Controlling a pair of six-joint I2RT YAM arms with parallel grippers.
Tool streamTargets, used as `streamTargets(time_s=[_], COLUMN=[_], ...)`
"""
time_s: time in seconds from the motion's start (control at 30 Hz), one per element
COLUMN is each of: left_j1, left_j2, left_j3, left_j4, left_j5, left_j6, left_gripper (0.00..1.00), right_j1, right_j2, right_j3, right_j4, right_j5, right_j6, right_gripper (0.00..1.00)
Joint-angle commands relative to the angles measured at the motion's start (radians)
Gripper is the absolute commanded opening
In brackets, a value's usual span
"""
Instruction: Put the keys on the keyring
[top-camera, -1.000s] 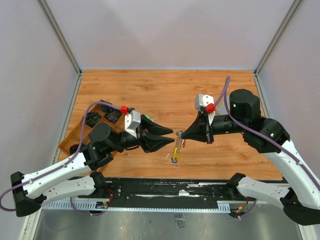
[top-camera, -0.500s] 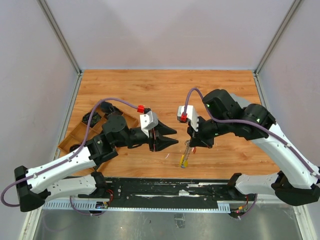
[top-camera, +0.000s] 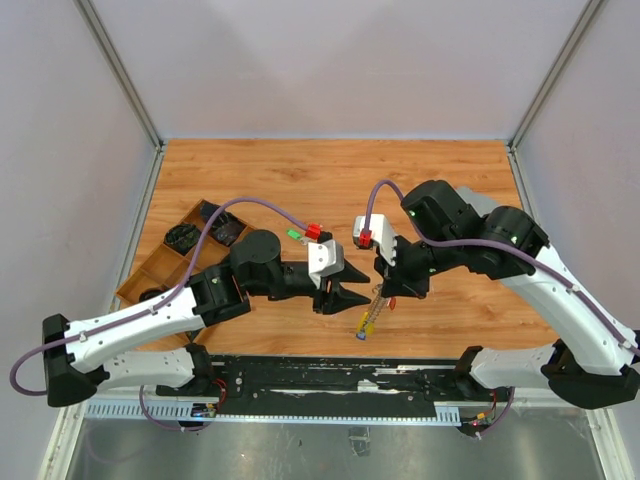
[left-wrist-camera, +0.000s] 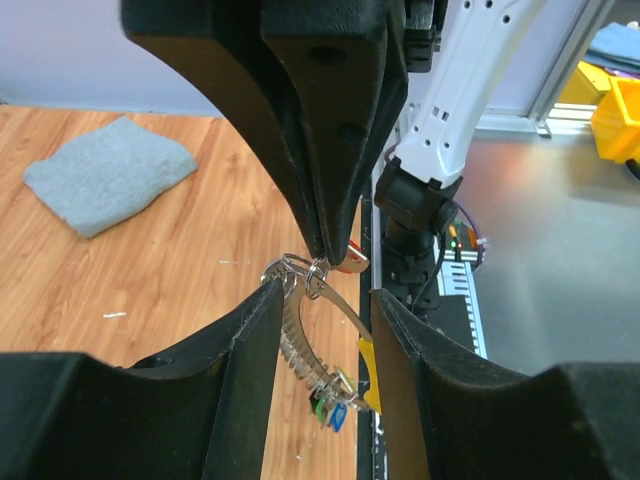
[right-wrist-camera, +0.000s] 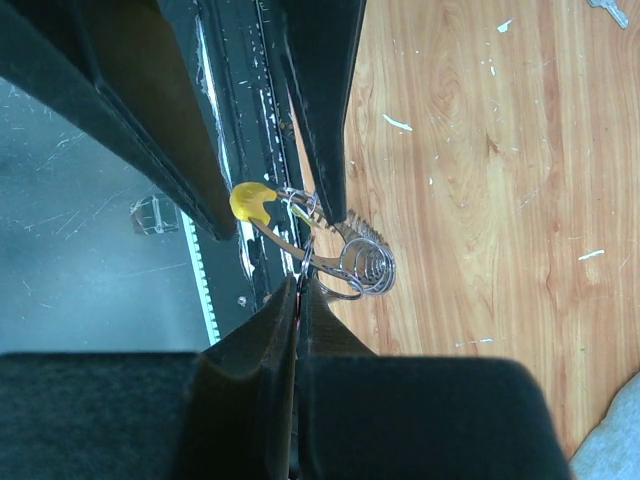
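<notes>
The keyring (top-camera: 368, 320) hangs in the air from my right gripper (top-camera: 385, 297), which points down and is shut on one of its thin rings (right-wrist-camera: 318, 262). In the left wrist view a silver coil (left-wrist-camera: 297, 338) curves down to green and blue keys (left-wrist-camera: 335, 412) and a yellow-headed key (left-wrist-camera: 366, 375). A bit of red shows beside the right fingertips (left-wrist-camera: 325, 245). My left gripper (left-wrist-camera: 325, 292) is open, its jaws on either side of the hanging keyring, the left finger (left-wrist-camera: 255, 350) close against the coil. The right wrist view shows the coil (right-wrist-camera: 365, 265) and yellow head (right-wrist-camera: 250, 200).
A brown tray (top-camera: 150, 272) with black parts sits at the left. A small green item (top-camera: 293, 234) lies on the wooden table (top-camera: 330, 180) behind the left wrist. A grey cloth (left-wrist-camera: 110, 170) lies on the wood. The black rail (top-camera: 330, 375) runs along the near edge.
The right gripper swung from level to pointing down, carrying the keyring. The left arm reached right until its jaws, a little wider, straddle the hanging keyring.
</notes>
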Motion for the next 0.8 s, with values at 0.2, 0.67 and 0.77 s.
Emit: streamTargets(time_s=[0.2,0.67,0.77], left_j1=[-0.030,-0.047,-0.051], left_j2=[0.035,0.047,0.050], left_j3=[0.047,0.062,0.059], left_j4=[-0.004,-0.012,-0.017], left_j5=[-0.032,-0.025,-0.021], left_j6=[0.043,0.057,0.058], left_gripper=[0.46,0.25,0.23], right_j1=[0.018,0.018,0.018], right_j2=[-0.009,-0.009,-0.015], right_j3=[-0.002,-0.028,-0.025], right_j4=[0.044,0.059,0.066], right_j5=[-0.042,-0.040,-0.040], right_j6=[0.017,0.022,0.026], right_gripper=[0.01,0.01,0.01])
